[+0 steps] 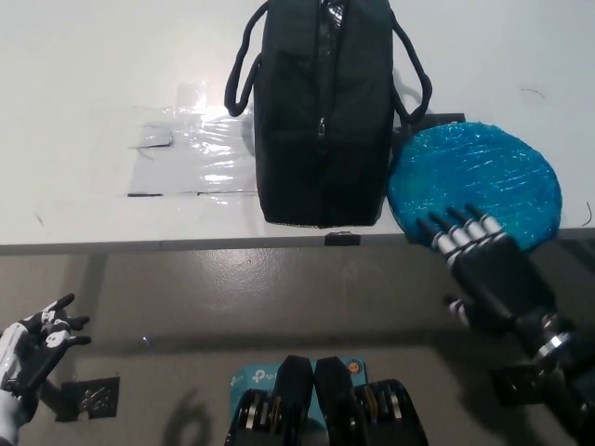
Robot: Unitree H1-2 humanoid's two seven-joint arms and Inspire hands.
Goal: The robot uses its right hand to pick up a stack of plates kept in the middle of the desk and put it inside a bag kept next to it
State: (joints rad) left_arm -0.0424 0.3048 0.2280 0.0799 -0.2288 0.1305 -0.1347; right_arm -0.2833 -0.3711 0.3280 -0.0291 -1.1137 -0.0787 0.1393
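A blue stack of plates [476, 181], wrapped in shiny film, lies on the white desk [93, 93] at the right, overhanging its front edge. A black bag [323, 111] with carry handles stands just left of it, its zip closed on the side facing me. My black right hand [479, 260] is open, fingers spread, its fingertips [456, 225] resting over the near rim of the plates, holding nothing. My white left hand [33, 348] hangs open at the lower left, below the desk edge.
A patch of clear tape or film [191, 153] shines on the desk left of the bag. The desk's front edge [186, 246] runs across the middle; grey floor lies below it with a black marker [91, 398].
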